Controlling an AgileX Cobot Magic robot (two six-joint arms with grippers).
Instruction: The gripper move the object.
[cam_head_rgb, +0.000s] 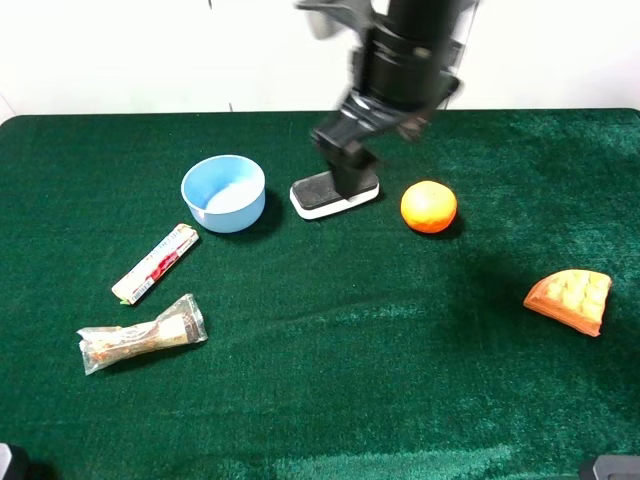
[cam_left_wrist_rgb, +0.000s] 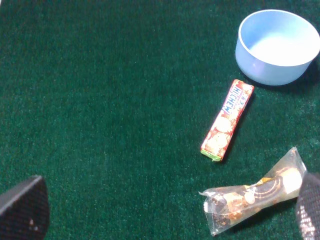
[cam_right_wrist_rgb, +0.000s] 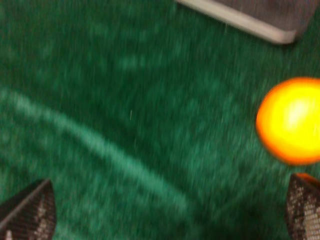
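Note:
The light blue bowl (cam_head_rgb: 223, 193) stands empty on the green cloth at the back left; it also shows in the left wrist view (cam_left_wrist_rgb: 277, 46). A large grey and black arm reaches down from the back. Its black claw (cam_head_rgb: 345, 165) is blurred and hangs over the black-and-white eraser block (cam_head_rgb: 335, 195), to the right of the bowl and apart from it. That claw is my right gripper, and it is open. My left gripper (cam_left_wrist_rgb: 165, 215) is open and empty, well short of the bowl. My right gripper (cam_right_wrist_rgb: 165, 220) is open and empty near the orange fruit (cam_right_wrist_rgb: 292, 120).
A candy stick (cam_head_rgb: 155, 263) and a wrapped snack (cam_head_rgb: 142, 335) lie in front of the bowl. The orange fruit (cam_head_rgb: 429, 206) sits right of the eraser. An orange wedge-shaped piece (cam_head_rgb: 570, 299) lies at the right. The right wrist view is blurred.

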